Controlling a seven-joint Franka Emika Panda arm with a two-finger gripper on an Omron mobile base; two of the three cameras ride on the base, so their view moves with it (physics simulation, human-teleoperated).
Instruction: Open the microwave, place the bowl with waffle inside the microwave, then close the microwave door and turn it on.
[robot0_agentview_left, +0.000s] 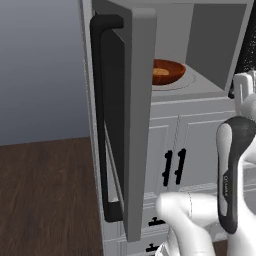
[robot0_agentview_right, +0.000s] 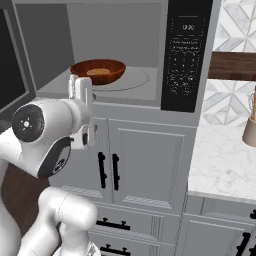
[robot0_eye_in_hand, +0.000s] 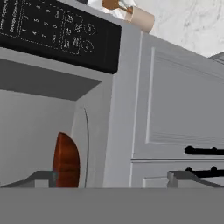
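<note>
White cabinets (robot0_agentview_right: 145, 160) sit under the microwave (robot0_agentview_right: 187, 55); the bowl with waffle (robot0_agentview_right: 98, 71) rests on its turntable, at ten o'clock from the gripper (robot0_eye_in_hand: 111, 180), jaws wide, empty; the microwave door (robot0_agentview_left: 132, 120) could clip the arm

1. microwave (robot0_agentview_right: 115, 55): matt grey casing, smooth light grey cavity walls; control panel (robot0_agentview_right: 187, 55) on its right is glossy black with fine pale print.
2. microwave door (robot0_agentview_left: 127, 115): smooth grey frame, dark tinted glass; bar handle (robot0_agentview_left: 102, 117) looks like black plastic with a slight sheen.
3. bowl with waffle (robot0_agentview_right: 98, 71), inside the microwave: glossy reddish-brown, wood-like; the waffle is dull tan.
4. cabinet doors (robot0_agentview_right: 145, 165) below the microwave: smooth, matt white-grey paint, black handles.
5. counter (robot0_agentview_right: 225, 165) right of the microwave: polished veined marble.
6. floor (robot0_agentview_left: 45, 195) left of the microwave: dark wood grain.
</note>
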